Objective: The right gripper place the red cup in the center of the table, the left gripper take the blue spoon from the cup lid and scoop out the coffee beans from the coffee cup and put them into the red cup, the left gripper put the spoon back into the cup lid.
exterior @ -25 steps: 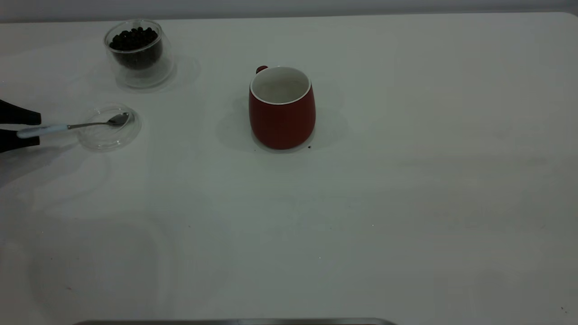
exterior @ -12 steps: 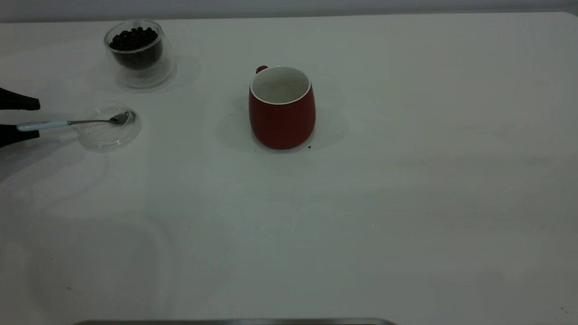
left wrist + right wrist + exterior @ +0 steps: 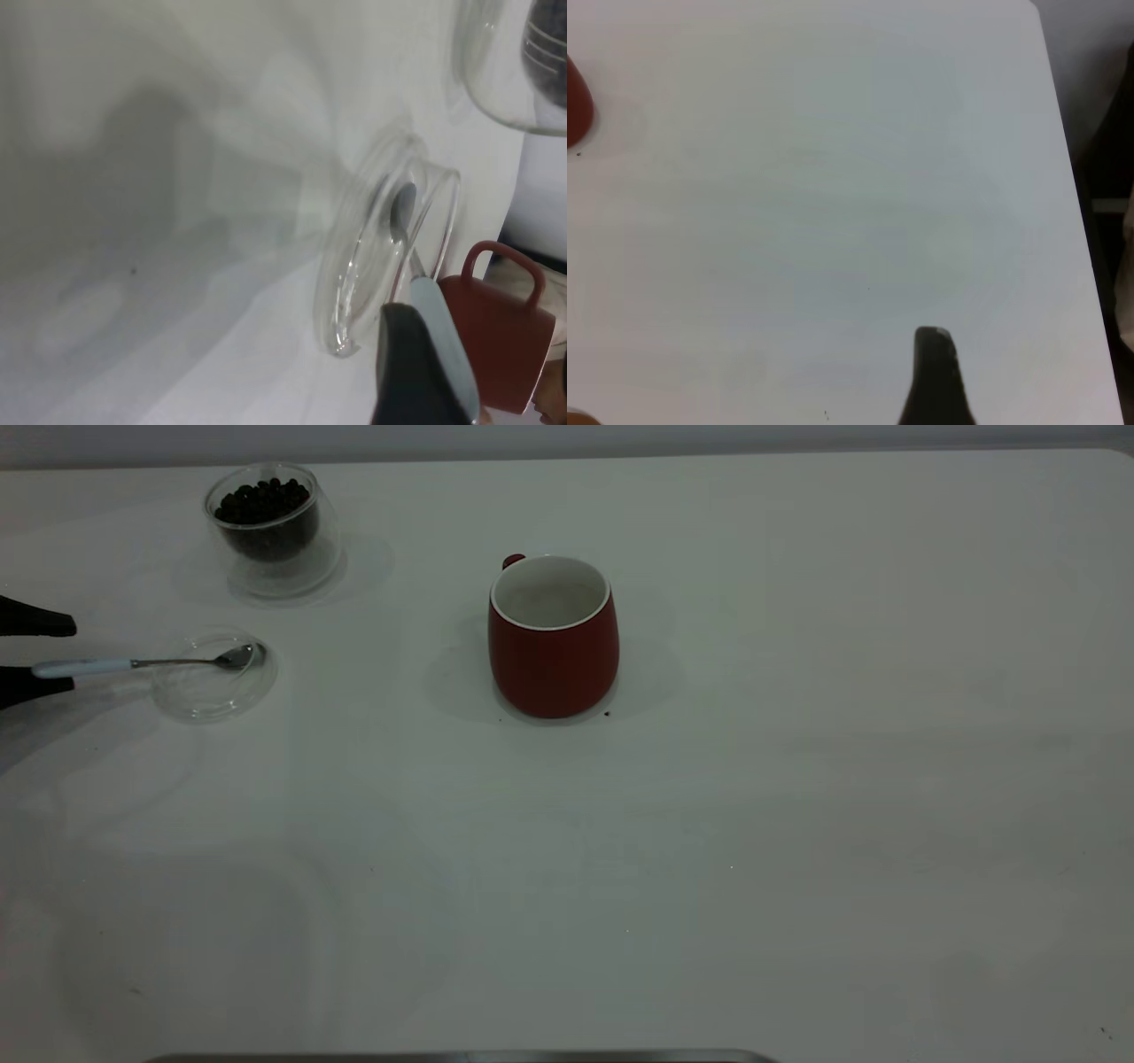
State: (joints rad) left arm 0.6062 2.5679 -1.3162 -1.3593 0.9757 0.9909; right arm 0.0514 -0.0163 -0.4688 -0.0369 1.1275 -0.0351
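Note:
The red cup (image 3: 553, 664) stands upright near the middle of the white table (image 3: 709, 824), its handle turned toward the far side. At the far left stands the clear coffee cup (image 3: 275, 545) with the coffee beans (image 3: 263, 500) heaped in it. Nearer lies the cup lid (image 3: 208, 695). The blue spoon (image 3: 133, 663) has its bowl in the lid and its pale handle sticking out between the fingers of my left gripper (image 3: 55, 654), which is open at the left edge. In the left wrist view the handle (image 3: 438, 328) lies along one finger (image 3: 407, 372). My right gripper (image 3: 935, 372) hangs over bare table, far from the cup.
A dark speck (image 3: 607, 713) lies by the red cup's base. A dark strip (image 3: 461, 1058) runs along the near edge of the exterior view. The table's right edge (image 3: 1063, 150) shows in the right wrist view, with dark floor beyond it.
The left gripper's fingers have spread apart from the spoon handle they were closed on. The handle end has shifted slightly toward the far side; the bowl stays in the lid.

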